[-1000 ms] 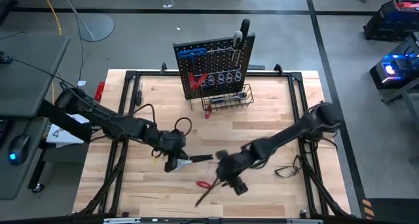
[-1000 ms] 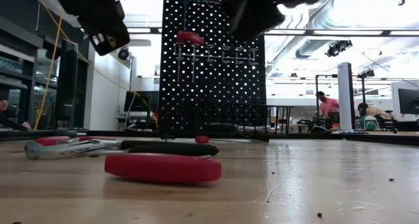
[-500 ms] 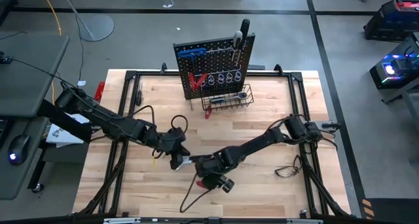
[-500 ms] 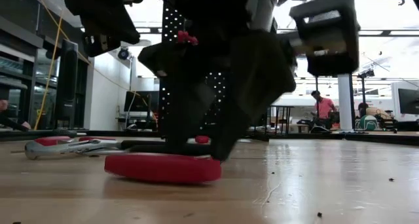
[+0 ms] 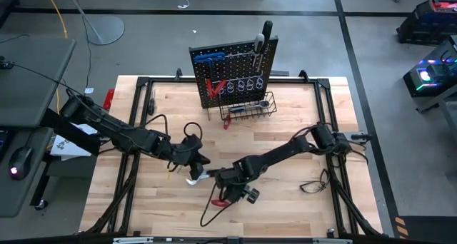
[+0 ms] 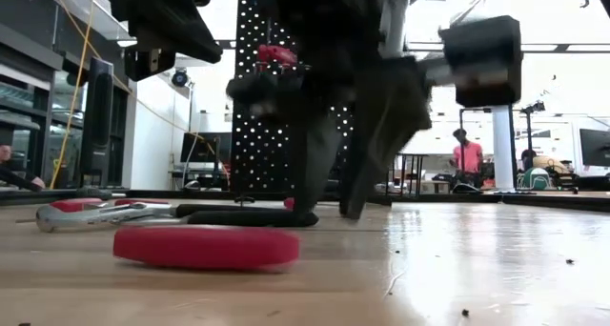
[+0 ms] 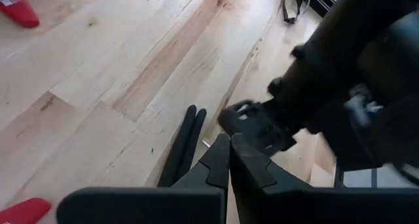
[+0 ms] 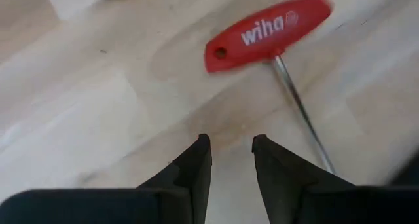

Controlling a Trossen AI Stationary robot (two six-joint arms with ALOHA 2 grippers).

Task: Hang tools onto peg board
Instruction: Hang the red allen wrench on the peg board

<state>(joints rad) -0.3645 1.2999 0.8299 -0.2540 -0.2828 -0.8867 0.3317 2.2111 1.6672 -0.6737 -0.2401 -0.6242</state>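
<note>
A red T-handled tool (image 8: 268,33) lies flat on the table, its thin shaft (image 8: 304,119) running back past my right gripper (image 8: 230,144). That gripper points steeply down, open, fingertips close over the bare wood just beside the handle (image 6: 205,247), nothing between them. My left gripper (image 7: 228,160) hangs shut and empty above the table to the left (image 5: 193,171). Below it lie a black-handled tool (image 7: 184,142) and red-handled pliers (image 6: 86,212). The peg board (image 5: 232,76) stands upright at the far middle with several tools hung on it.
A black wire basket (image 5: 250,110) juts from the peg board's foot. A black tubular frame (image 5: 143,83) rims the table. A pair of black-framed glasses (image 5: 314,185) lies at the right. Bare wood (image 5: 285,130) stretches between the arms and the board.
My right gripper has come down toward the table and its left edge onto the spot beside the red T-handle, rolling as it went, and its fingers now stand closer together. The red handle has slid a little toward the table's left. My left gripper has rolled in place.
</note>
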